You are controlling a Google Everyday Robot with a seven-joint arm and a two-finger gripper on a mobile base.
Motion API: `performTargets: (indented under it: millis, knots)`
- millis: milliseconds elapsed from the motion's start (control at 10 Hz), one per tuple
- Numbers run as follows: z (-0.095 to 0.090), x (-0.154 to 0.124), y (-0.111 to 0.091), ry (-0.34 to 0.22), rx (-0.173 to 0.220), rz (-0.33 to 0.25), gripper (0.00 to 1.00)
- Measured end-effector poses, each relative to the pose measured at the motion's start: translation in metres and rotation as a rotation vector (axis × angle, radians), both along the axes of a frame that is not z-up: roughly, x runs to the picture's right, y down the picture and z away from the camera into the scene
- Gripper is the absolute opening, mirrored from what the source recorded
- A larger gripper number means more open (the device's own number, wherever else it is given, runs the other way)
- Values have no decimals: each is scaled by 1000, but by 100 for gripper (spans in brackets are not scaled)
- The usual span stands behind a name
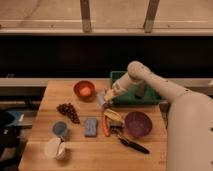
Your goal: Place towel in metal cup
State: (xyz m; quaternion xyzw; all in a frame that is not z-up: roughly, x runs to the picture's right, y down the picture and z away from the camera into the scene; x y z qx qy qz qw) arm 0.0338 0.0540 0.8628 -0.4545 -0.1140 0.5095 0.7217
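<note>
My gripper (106, 95) is low over the wooden table (75, 157), just left of the green tray (120, 77) and right of the orange bowl (84, 89). A small pale grey piece, which looks like the towel (101, 100), is right at the gripper's tip; I cannot tell whether it is held. A grey-blue metal-looking cup (60, 129) stands upright at the front left, well apart from the gripper. A dark cylinder (141, 90) stands in the green tray behind my arm.
Grapes (68, 111), a blue sponge (91, 126), a white cup (54, 148), a banana (113, 115), a carrot (105, 126), a purple bowl (138, 123) and a black tool (132, 145) lie on the table. My arm reaches in from the right.
</note>
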Motion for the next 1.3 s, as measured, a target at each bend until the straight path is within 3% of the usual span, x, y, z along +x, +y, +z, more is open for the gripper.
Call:
performTargets:
  millis: [500,800,1100,1300]
  knots:
    - [-2,8,-11,26,22,-7,77]
    - [-2,15,-23,53,60,-11,77]
    - [-12,41,-66,128,160,15,77]
    - [-30,59,-96,195,252,32,77]
